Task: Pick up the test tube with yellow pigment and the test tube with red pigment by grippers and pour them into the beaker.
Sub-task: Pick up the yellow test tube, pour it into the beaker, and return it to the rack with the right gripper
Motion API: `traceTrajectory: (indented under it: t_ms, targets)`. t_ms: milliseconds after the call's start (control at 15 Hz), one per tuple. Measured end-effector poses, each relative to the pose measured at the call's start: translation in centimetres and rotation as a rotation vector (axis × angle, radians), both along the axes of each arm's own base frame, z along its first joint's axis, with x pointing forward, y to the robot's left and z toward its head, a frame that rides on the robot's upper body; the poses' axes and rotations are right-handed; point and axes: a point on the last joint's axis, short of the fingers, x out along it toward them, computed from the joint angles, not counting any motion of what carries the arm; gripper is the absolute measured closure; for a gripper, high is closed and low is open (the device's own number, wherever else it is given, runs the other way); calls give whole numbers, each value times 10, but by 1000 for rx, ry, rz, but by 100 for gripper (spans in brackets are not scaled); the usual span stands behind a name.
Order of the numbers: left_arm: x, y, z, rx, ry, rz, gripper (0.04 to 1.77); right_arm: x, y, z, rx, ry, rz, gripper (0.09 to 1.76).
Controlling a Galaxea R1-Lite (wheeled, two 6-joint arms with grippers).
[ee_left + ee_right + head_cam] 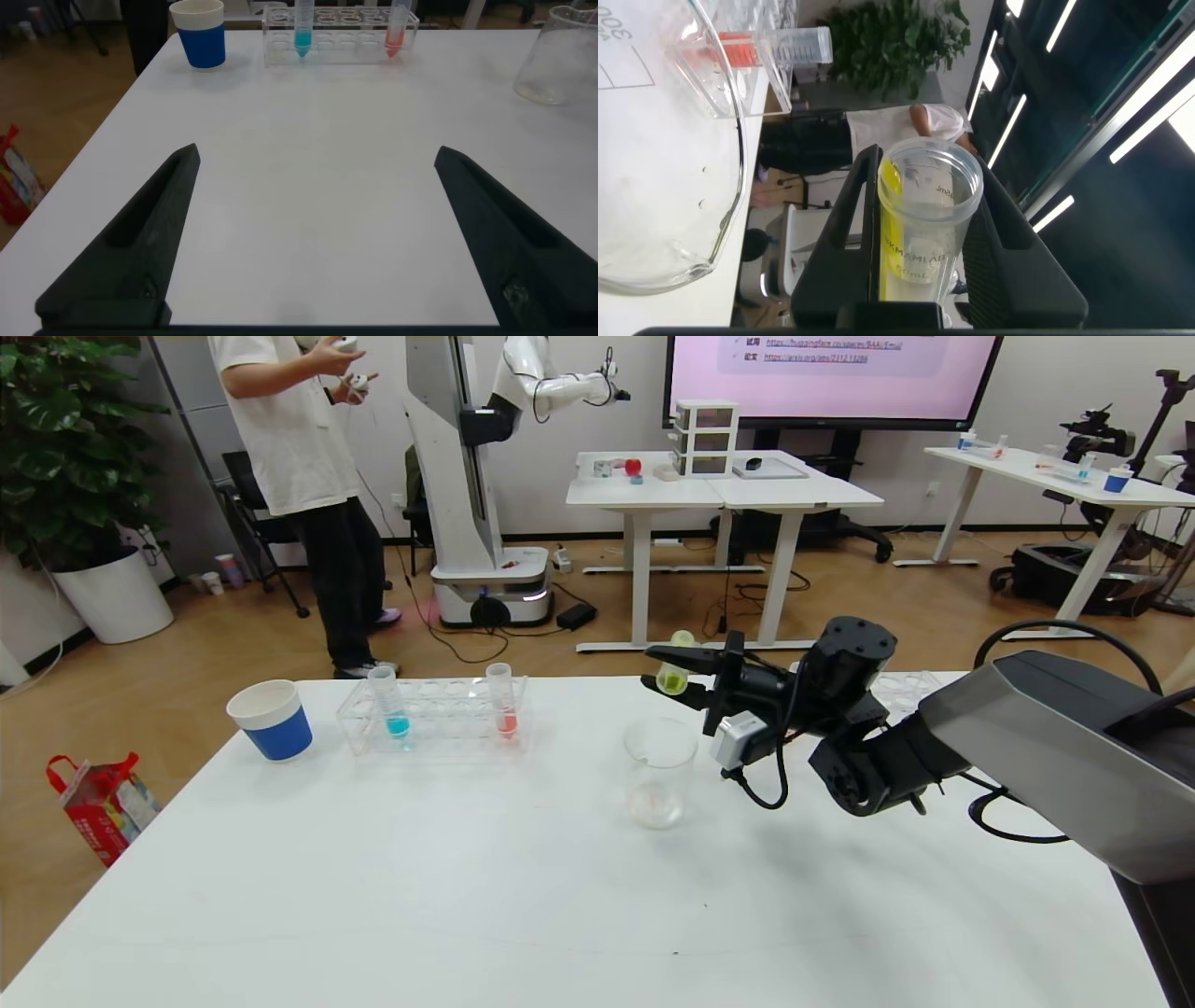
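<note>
My right gripper (pixel 663 670) is shut on the test tube with yellow pigment (pixel 674 678), holding it in the air just above and behind the beaker (pixel 659 773). In the right wrist view the tube (pixel 929 219) sits between both fingers with its open rim facing the camera, and the yellow liquid lies along one side. The beaker's rim (pixel 729 140) is close beside it. The test tube with red pigment (pixel 504 705) stands in the clear rack (pixel 439 721). My left gripper (pixel 316 154) is open above bare table and is out of the head view.
A blue-liquid tube (pixel 392 707) stands in the same rack, and a blue-and-white paper cup (pixel 271 719) is to its left. The table edge (pixel 112 845) runs along the left. A person (pixel 308 476) stands beyond the table's far edge.
</note>
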Motion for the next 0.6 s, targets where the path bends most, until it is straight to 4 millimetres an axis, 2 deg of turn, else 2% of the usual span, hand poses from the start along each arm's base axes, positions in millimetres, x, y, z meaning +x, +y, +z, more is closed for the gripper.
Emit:
traceTrajectory:
  t_ms: [600]
  targets:
    - [0,0,0,0,0,0,6,1,-1,-1,-44,-87,-14,134]
